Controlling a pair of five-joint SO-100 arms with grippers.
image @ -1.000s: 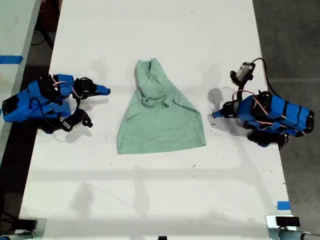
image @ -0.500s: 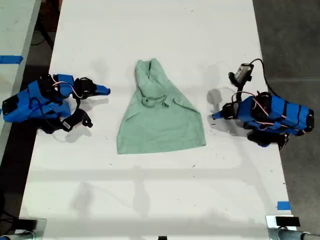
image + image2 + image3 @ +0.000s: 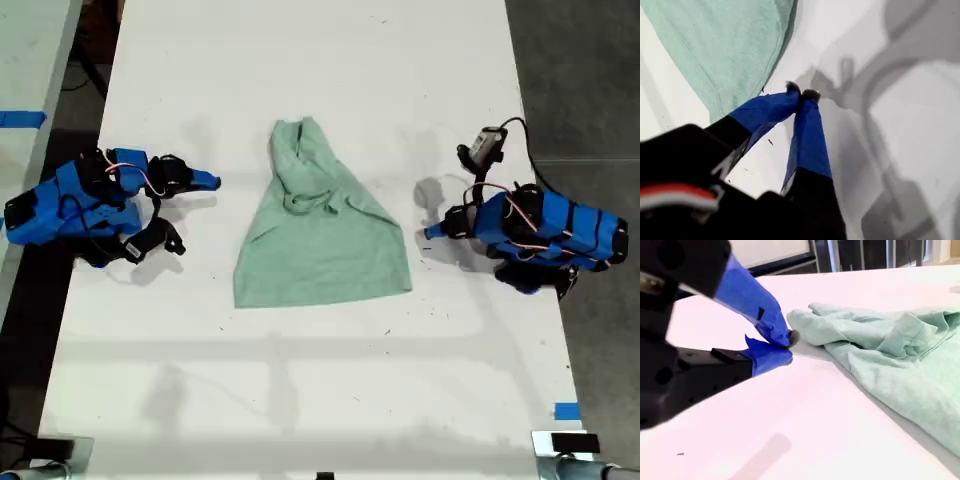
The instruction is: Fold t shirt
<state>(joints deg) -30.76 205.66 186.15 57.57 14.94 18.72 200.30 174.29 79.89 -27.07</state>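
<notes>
White tabletop (image 3: 300,400): t shirt (image 3: 320,235) runs lengthwise (narrow bunched end farthest in the exterior view), bare surface all round. My first hand (image 3: 801,93) and my second hand (image 3: 789,347) are both closed, empty.

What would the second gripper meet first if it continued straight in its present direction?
Probably the t shirt: my second gripper, shut and empty, points at its bunched upper end across bare table; depth is uncertain.

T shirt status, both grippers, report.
My first gripper shut, empty. My second gripper shut, empty. T shirt bunched, partly folded, on table. Nothing in the way.
</notes>
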